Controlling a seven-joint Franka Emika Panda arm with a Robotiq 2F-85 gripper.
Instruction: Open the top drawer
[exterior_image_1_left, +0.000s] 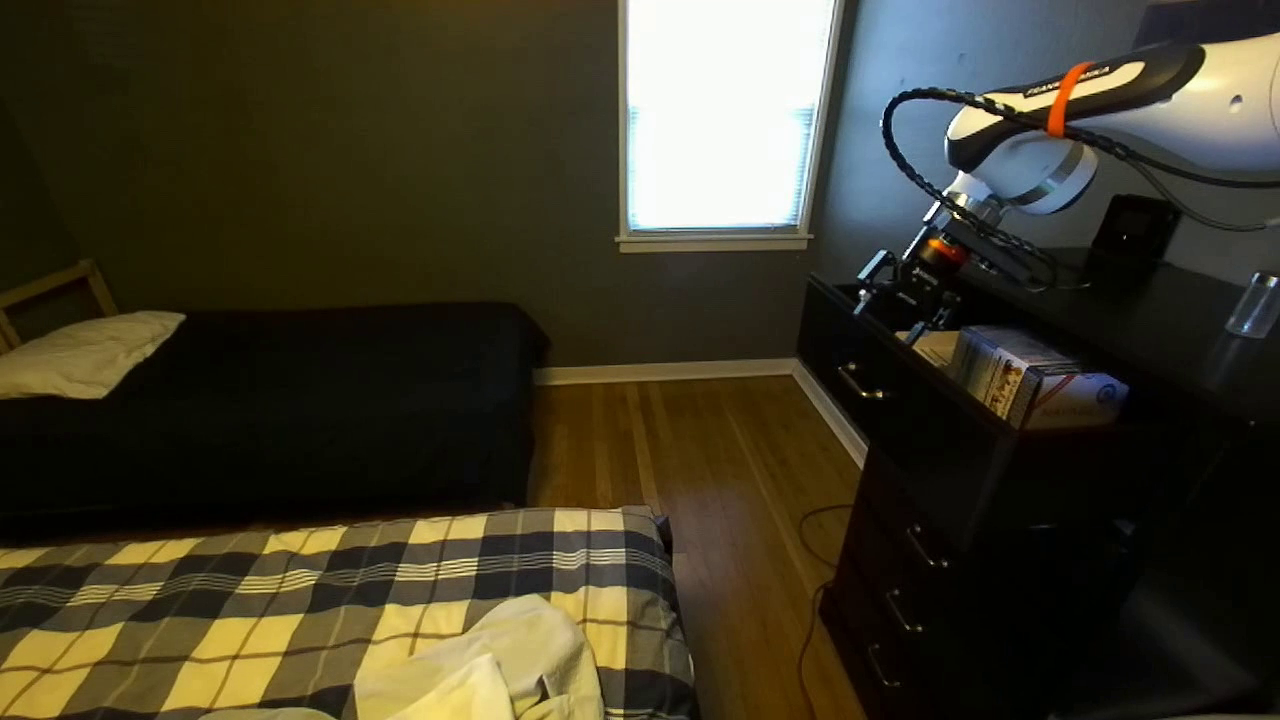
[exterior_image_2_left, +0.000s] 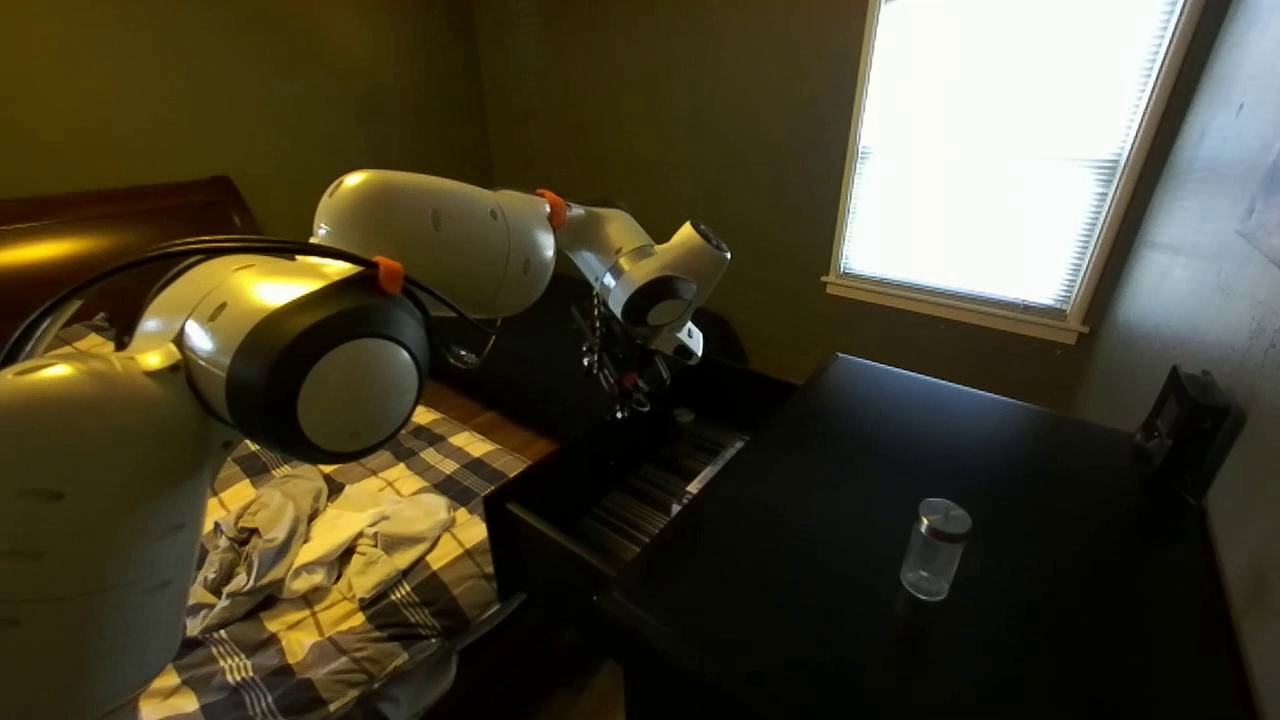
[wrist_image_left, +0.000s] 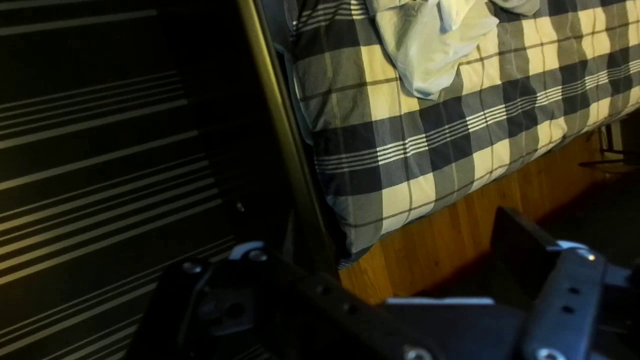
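Note:
The top drawer (exterior_image_1_left: 925, 425) of the black dresser (exterior_image_1_left: 1130, 300) is pulled out, with a silvery pull on its front. In an exterior view its side rim (exterior_image_2_left: 560, 535) shows beside the dresser top. In the wrist view its front panel's top edge (wrist_image_left: 280, 110) runs down toward my jaws. My gripper (exterior_image_1_left: 888, 320) is open and tilted down at that front edge, toward its far end. In the wrist view my gripper (wrist_image_left: 397, 225) has its left finger on the drawer's inner side, close to the panel, and its right finger outside. The gripper (exterior_image_2_left: 628, 400) is small and dark in an exterior view.
Thin cases (exterior_image_1_left: 1000, 370) stand in rows inside the drawer. A clear jar (exterior_image_2_left: 935, 550) and a black device (exterior_image_2_left: 1190, 430) stand on the dresser top. Lower drawers (exterior_image_1_left: 900, 590) look closed. A plaid bed (exterior_image_1_left: 300, 590) and a dark bed (exterior_image_1_left: 300, 400) stand opposite.

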